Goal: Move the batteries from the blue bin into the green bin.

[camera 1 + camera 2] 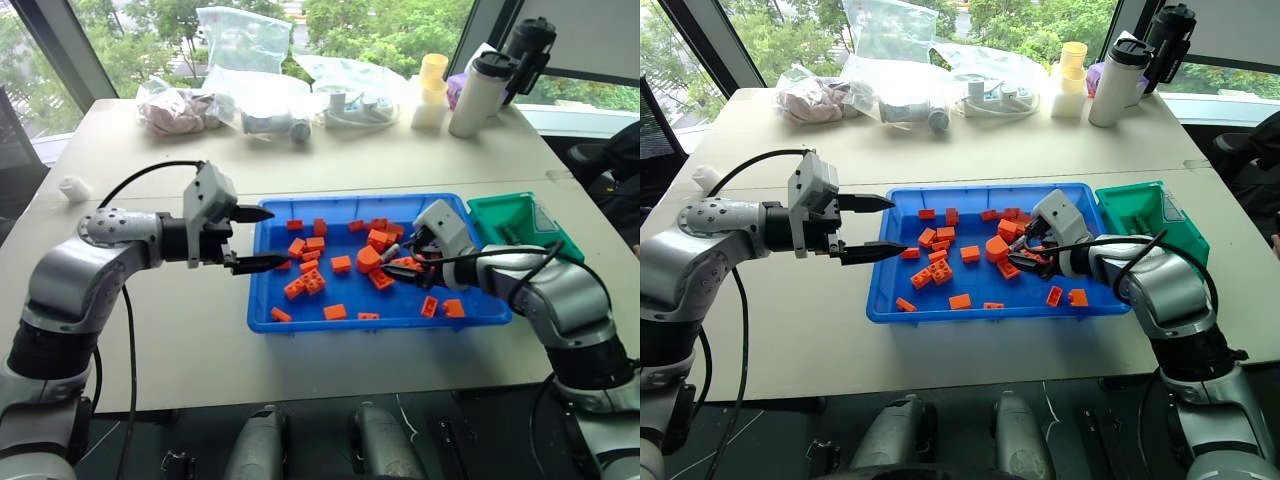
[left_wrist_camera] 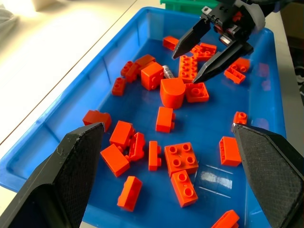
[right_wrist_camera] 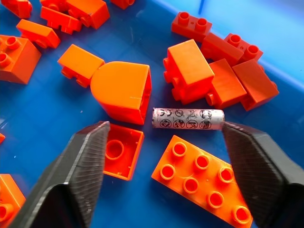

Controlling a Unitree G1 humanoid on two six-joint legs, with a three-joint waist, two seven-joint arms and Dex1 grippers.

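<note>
While the left gripper hangs wide open at the blue bin's left rim, the right gripper, spread wide, straddles a battery lying among orange bricks toward the right end, apparently mid-pickup; next, lowering, closing, then carrying to the green bin.

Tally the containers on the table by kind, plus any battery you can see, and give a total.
Blue bin: 1
Green bin: 1
Bottles with black lids: 2
Yellow cup stack: 1
Clear plastic bags: at least 3, overlapping so hard to separate
Battery: 1, lying among the orange bricks
Total: at least 9
</note>
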